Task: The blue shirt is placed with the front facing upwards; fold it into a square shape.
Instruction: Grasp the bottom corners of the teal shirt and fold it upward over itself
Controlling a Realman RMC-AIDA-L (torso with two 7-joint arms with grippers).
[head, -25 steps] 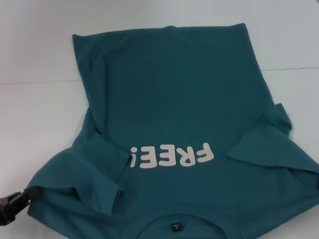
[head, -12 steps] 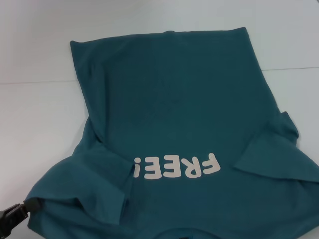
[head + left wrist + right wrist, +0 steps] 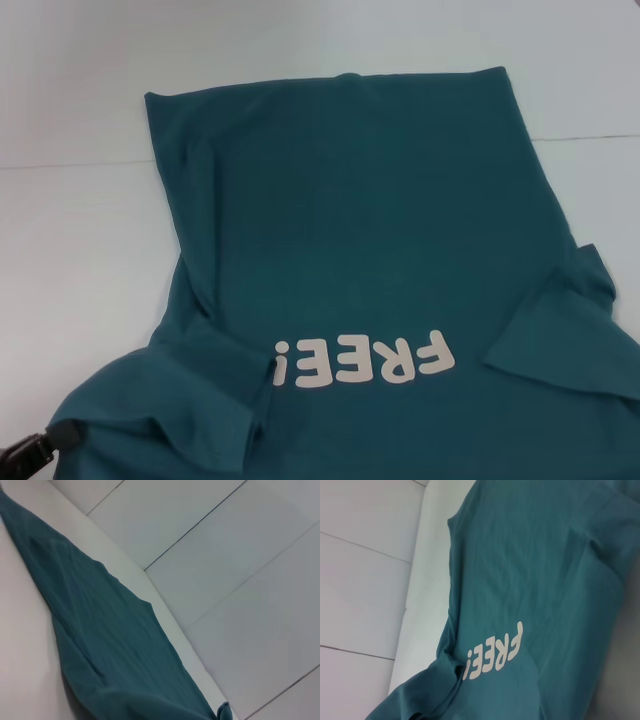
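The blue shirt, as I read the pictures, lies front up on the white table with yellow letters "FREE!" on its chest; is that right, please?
Not quite: the letters on the blue shirt are cream-white, not yellow, as the head view and right wrist view show. The rest holds: it lies front up on the white table.

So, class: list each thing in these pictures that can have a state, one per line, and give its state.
blue shirt: front up, spread on the table, hem at the far side, not folded square.
shirt sleeves: both folded in over the body.
left gripper: at the shirt's near-left corner, touching the cloth.
table: white, bearing the shirt.
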